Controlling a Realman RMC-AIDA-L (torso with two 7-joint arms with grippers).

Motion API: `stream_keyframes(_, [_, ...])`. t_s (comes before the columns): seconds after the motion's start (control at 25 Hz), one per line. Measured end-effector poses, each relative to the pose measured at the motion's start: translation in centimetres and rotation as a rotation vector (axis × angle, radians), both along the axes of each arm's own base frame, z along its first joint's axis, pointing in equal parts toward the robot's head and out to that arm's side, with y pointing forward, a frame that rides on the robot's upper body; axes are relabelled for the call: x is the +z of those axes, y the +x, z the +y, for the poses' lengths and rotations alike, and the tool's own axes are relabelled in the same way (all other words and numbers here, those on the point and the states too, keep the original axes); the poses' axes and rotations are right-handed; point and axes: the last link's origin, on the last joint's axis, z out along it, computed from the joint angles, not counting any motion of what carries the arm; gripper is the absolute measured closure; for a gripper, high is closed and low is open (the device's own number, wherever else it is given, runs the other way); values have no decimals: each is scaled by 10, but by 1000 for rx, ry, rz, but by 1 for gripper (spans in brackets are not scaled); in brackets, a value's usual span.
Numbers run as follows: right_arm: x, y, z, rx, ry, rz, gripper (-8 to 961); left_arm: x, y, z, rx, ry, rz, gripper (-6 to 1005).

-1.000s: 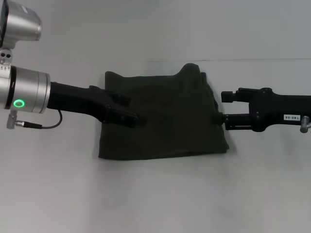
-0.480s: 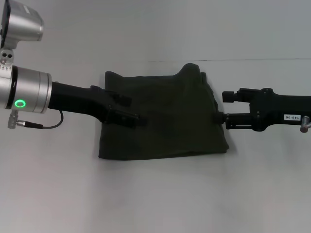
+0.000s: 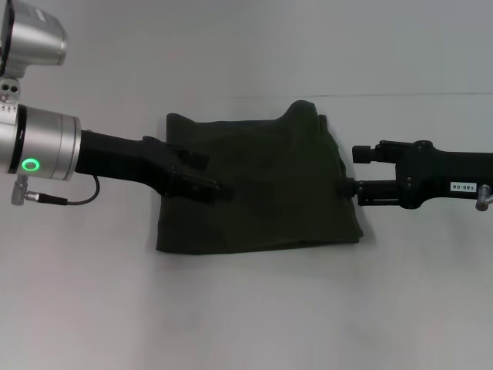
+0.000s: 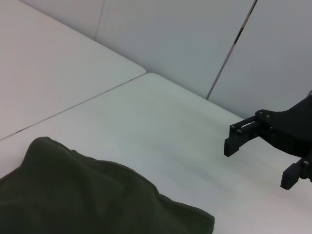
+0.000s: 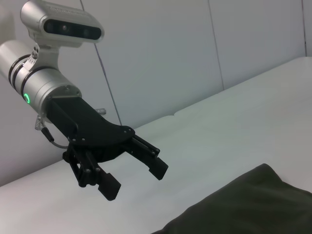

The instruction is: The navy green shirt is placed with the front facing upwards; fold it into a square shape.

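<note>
The navy green shirt (image 3: 262, 185) lies folded into a rough rectangle in the middle of the white table (image 3: 246, 308). Its print and collar are hidden. One corner at the far right of the shirt stands up in a hump. My left gripper (image 3: 209, 173) is open and empty, over the shirt's left part. My right gripper (image 3: 353, 171) is open and empty at the shirt's right edge. The left wrist view shows the shirt (image 4: 87, 195) and the right gripper (image 4: 258, 163) beyond it. The right wrist view shows the shirt (image 5: 243, 204) and the left gripper (image 5: 136, 181) with its jaws apart.
The table's far edge (image 3: 370, 95) runs behind the shirt, with a pale wall (image 5: 170, 48) beyond it. Nothing else lies on the table.
</note>
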Motion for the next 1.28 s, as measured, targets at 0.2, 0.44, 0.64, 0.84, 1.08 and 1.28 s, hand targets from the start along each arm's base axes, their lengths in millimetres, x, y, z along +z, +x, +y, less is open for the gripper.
stream_keyframes(0.2, [0, 0, 0, -2, 2, 0, 99, 0, 0, -1, 15, -15, -5, 52])
stream_keyframes(0.44, [0, 1, 2, -8, 10, -5, 98, 0, 2, -6, 45, -59, -23, 52])
stream_keyframes(0.64, [-1, 1, 2, -7, 11, -6, 98, 0, 2, -6, 52, -58, -25, 52])
stream_keyframes(0.84, [-2, 1, 1, -6, 7, -8, 99, -1, 2, -6, 56, -58, -26, 52])
stream_keyframes(1.08, [-3, 1, 0, -7, 0, -8, 99, -1, 2, -6, 60, -58, -28, 52])
stream_keyframes(1.28, [-4, 2, -1, -9, -3, -10, 99, 0, 2, -6, 64, -56, -29, 52])
